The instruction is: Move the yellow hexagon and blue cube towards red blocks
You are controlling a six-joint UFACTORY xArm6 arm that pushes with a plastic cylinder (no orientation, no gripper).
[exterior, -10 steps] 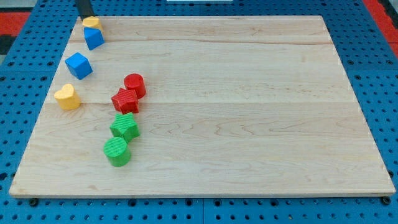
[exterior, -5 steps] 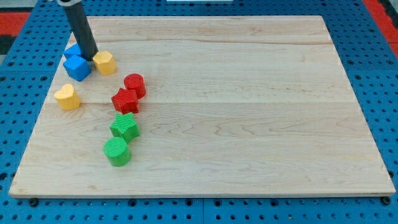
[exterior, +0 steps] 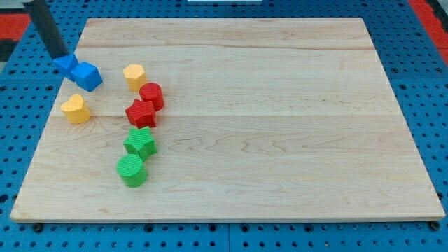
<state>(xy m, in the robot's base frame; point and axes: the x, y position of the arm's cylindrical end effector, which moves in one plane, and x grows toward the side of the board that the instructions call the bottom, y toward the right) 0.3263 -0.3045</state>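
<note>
You see a bright and even light over the whole wooden board (exterior: 280, 126), with no strong glare. The blocks give only small soft shadows. The picture is sharp, with slight softness at the upper left corner.

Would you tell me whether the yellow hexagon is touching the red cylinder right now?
Touching, as far as the camera view shows: the yellow hexagon sits directly against the upper-left edge of the red cylinder, with no strip of board visible between them.

So the dark rod (exterior: 49, 28) comes in from the view's top left corner, leaning a bit, with my tip (exterior: 64, 56) sitting way over at the view's left edge, near the top.
</note>
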